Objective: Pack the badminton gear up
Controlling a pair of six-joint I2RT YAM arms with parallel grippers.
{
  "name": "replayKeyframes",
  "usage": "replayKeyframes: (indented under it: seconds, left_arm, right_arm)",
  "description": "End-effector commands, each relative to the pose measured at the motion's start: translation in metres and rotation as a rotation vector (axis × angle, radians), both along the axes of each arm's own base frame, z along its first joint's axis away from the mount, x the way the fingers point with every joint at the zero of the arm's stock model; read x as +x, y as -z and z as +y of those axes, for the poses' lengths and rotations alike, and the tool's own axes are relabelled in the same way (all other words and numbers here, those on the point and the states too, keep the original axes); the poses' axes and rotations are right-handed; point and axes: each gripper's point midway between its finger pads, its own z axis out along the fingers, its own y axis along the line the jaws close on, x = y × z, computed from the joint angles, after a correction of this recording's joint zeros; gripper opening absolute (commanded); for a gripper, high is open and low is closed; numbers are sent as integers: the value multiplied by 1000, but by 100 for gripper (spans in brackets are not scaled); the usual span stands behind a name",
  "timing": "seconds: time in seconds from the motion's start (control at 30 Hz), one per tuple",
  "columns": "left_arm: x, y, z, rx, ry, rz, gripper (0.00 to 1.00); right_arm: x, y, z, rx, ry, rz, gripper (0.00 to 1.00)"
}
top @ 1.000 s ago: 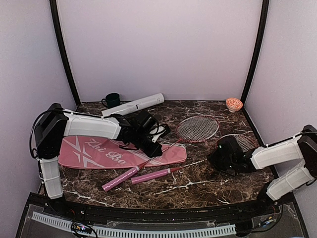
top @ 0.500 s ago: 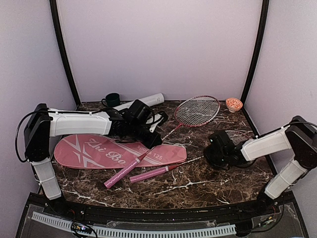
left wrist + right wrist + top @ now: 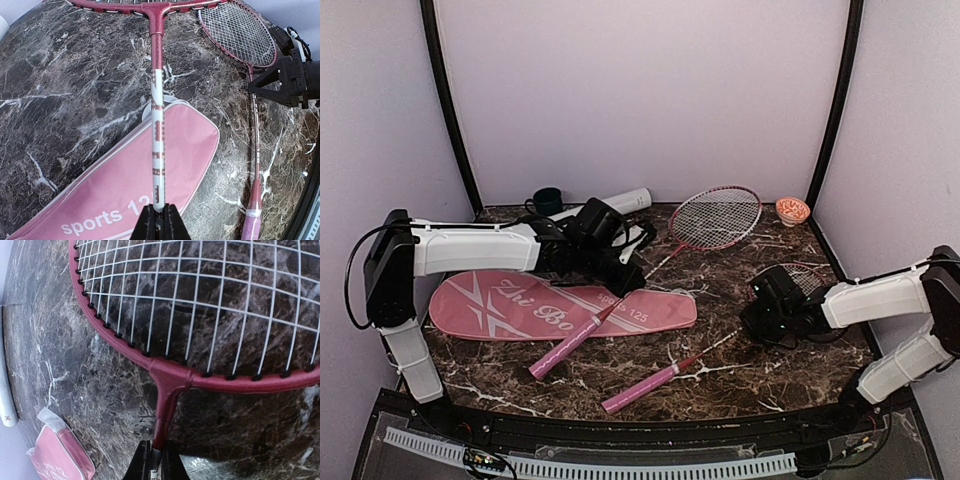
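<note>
Two red-framed rackets lie over the marble table. My left gripper [image 3: 625,278] [image 3: 159,210] is shut on the white and red shaft [image 3: 157,115] of one. That racket's head [image 3: 715,218] points to the back and its pink handle [image 3: 565,345] lies across the pink bag [image 3: 520,305] [image 3: 150,170]. My right gripper [image 3: 758,318] [image 3: 158,447] is shut on the second racket's shaft just below the red throat [image 3: 167,380]. This one's head [image 3: 810,282] lies at the right and its pink handle [image 3: 640,388] near the front. The white tube [image 3: 605,203] lies at the back. No shuttlecocks show.
A dark green mug [image 3: 547,200] stands at the back left beside the tube. A small orange bowl [image 3: 792,209] sits in the back right corner. Purple walls close in three sides of the table.
My right gripper has shut on the second racket's shaft, and that racket's handle has swung toward the front edge. My left gripper has carried its racket back, its head now near the rear wall.
</note>
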Motion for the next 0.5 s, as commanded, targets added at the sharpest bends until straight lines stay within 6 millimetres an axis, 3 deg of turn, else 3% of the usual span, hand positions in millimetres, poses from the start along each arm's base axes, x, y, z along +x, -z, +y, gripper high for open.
replayKeyframes:
  seconds: [0.0,0.27,0.47]
  left_arm:
    - [2,-35,2,-73,-18,-54,0]
    - [2,-38,3,-90,-45,-43,0]
    - [1,-38,-2,-130,-71,8,0]
  right_arm:
    - [-35,24,-26,-182,-147,132,0]
    - [-15,1,-12,-229,-292,47,0]
    - [2,0,-20,-282,-355,41,0]
